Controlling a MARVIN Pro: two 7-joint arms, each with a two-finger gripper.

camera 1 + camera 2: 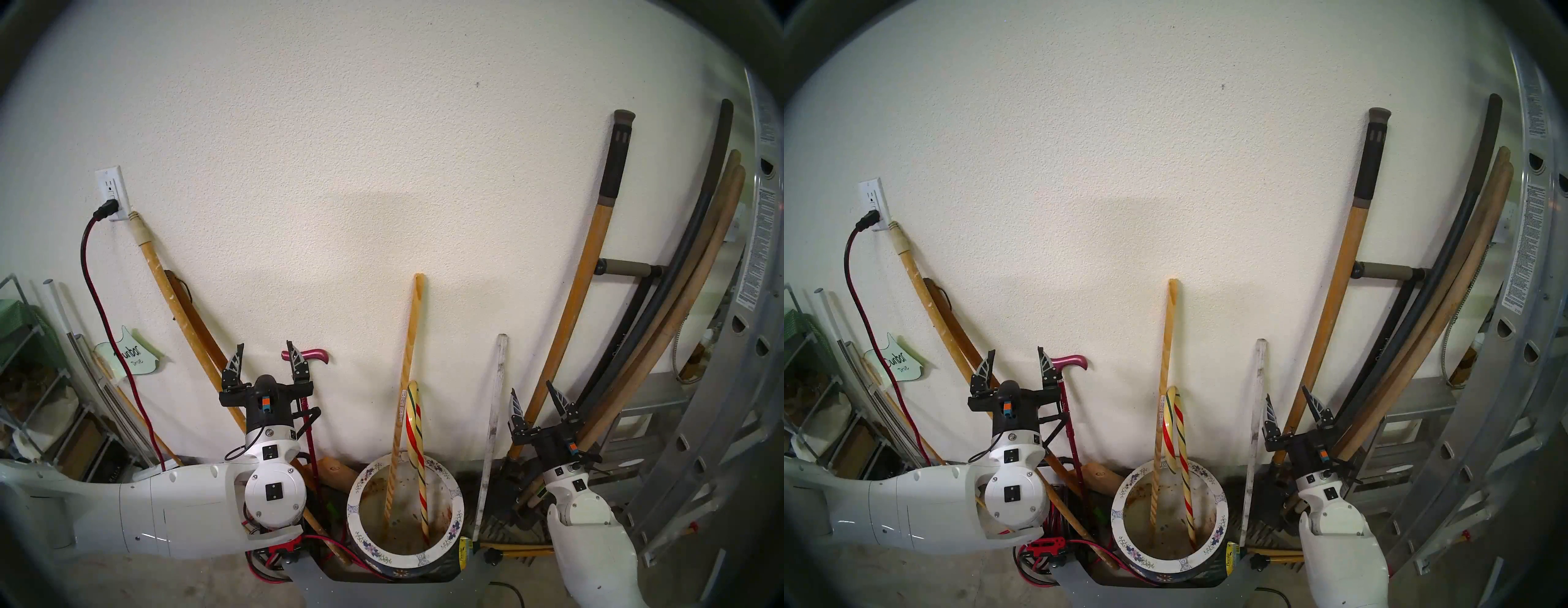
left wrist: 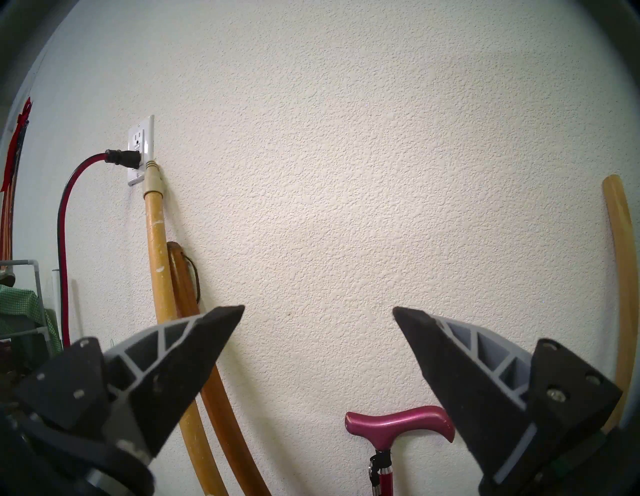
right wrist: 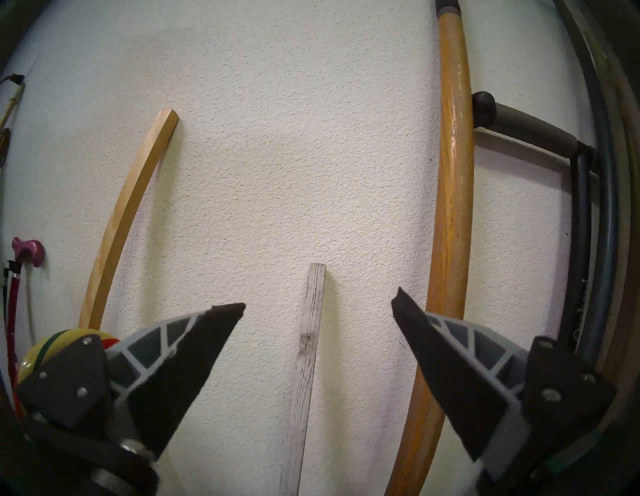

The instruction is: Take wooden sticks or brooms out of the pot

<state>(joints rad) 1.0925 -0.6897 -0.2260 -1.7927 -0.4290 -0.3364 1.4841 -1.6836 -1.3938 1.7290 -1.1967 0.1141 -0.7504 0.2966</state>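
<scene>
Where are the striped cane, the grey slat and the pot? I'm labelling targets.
striped cane (image 1: pixel 416 446), head left view, mid-shaft above the pot.
grey slat (image 3: pixel 309 350), right wrist view, upper shaft by the small knot.
pot (image 1: pixel 403 562), head left view, near white rim.

You see a cream hooked cane striped red and green left of the right gripper, inside a white-rimmed, blue-flowered ceramic pot.
</scene>
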